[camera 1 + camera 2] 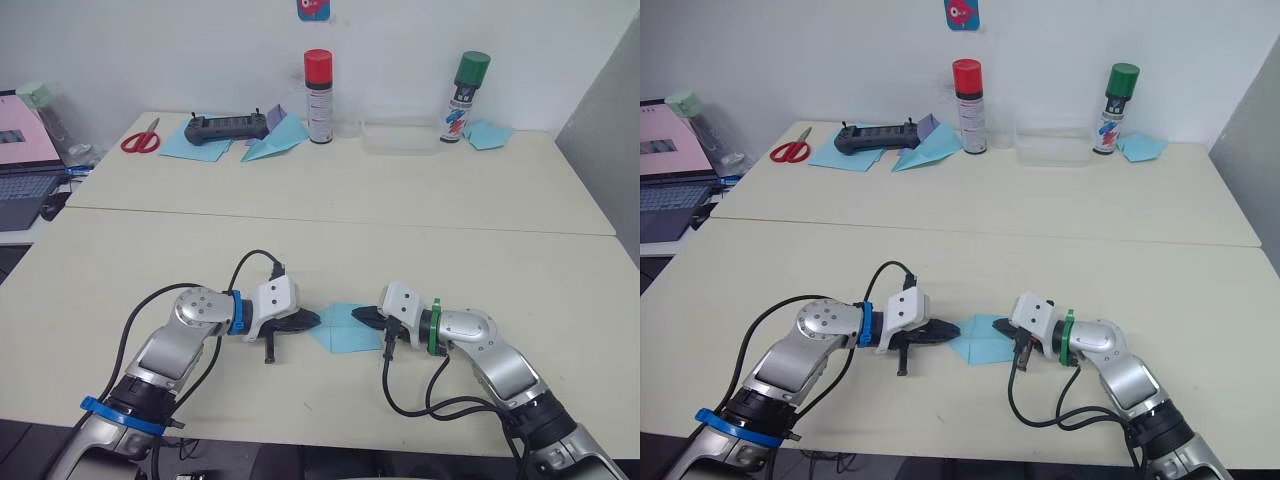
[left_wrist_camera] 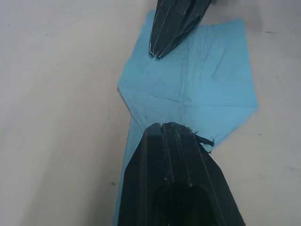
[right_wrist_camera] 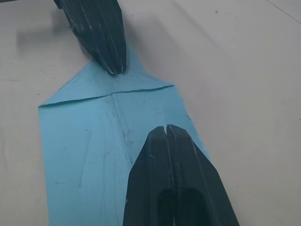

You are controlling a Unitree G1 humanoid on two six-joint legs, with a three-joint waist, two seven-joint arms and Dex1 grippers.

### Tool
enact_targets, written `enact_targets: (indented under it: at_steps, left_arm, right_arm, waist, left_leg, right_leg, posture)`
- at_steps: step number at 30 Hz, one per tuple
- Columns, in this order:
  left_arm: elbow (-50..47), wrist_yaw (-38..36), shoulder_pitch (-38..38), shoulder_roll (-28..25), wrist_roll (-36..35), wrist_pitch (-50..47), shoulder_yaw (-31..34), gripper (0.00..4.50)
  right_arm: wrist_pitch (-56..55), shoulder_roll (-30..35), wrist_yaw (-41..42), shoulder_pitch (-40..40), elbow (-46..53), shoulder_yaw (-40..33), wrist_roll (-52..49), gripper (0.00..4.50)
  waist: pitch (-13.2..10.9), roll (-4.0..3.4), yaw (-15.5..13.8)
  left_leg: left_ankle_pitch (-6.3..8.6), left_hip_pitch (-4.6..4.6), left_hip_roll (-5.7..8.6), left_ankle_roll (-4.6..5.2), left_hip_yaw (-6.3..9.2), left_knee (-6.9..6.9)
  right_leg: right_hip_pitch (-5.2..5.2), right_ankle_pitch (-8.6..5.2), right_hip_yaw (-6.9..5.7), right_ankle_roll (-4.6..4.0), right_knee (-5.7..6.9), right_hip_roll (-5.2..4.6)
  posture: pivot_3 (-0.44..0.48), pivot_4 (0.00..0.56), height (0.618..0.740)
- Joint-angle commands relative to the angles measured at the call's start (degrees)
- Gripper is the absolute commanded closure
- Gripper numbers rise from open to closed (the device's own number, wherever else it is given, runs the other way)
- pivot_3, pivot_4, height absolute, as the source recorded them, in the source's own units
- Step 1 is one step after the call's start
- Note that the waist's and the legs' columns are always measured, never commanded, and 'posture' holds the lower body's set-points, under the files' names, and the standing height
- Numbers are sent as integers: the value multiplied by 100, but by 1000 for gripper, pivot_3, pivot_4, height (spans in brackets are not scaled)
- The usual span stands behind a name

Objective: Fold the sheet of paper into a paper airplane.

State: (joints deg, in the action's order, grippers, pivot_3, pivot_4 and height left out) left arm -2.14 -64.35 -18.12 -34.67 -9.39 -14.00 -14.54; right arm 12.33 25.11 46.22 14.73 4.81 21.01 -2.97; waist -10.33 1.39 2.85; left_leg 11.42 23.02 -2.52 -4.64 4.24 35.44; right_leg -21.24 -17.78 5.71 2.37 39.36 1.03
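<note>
Nearby, sheet of paper (image 1: 343, 328) pinned between closed left fingers (image 2: 165, 141), right fingers (image 3: 165, 141)

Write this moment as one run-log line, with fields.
stage: folding | sheet of paper: flat on table, corners folded to a point | left gripper: shut, pressing the point | right gripper: shut, pressing centre

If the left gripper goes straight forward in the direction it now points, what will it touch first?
Most likely the right gripper. The left gripper, fingers shut, rests on the sheet of paper and points across it at the right gripper's shut tips facing it. Their heights look alike, though depth is uncertain.
</note>
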Motion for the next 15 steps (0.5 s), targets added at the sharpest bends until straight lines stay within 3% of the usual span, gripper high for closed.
enact_targets:
  at_steps: [1, 7, 15]
  left_arm:
    - [-245, 119, -132, 208, -134, -112, -16, 4500]
    - [-3, 245, -42, 226, 351, 109, -354, 4500]
    - [92, 237, 467, -498, 465, 285, -70, 4500]
  right_arm:
    - [114, 112, 47, -92, -71, -15, 83, 4477]
    - [173, 122, 25, -103, -21, -32, 69, 4477]
    - [293, 176, 2, -208, 141, -62, 32, 4477]
  waist:
    - [0, 0, 2]
    - [0, 0, 16]
    - [2, -1, 36]
  left_leg:
    - [0, 0, 0, 0, 0, -3]
    - [0, -3, -1, 0, 0, -40]
    - [0, -8, -5, 0, -1, -52]
  right_leg:
    - [0, 4, -1, 8, -2, 0]
    - [-3, 7, -1, 11, -29, 2]
    - [-3, 4, -1, 6, -33, 1]
  posture:
    - [0, 150, 740]
    - [0, 150, 740]
    - [0, 150, 740]
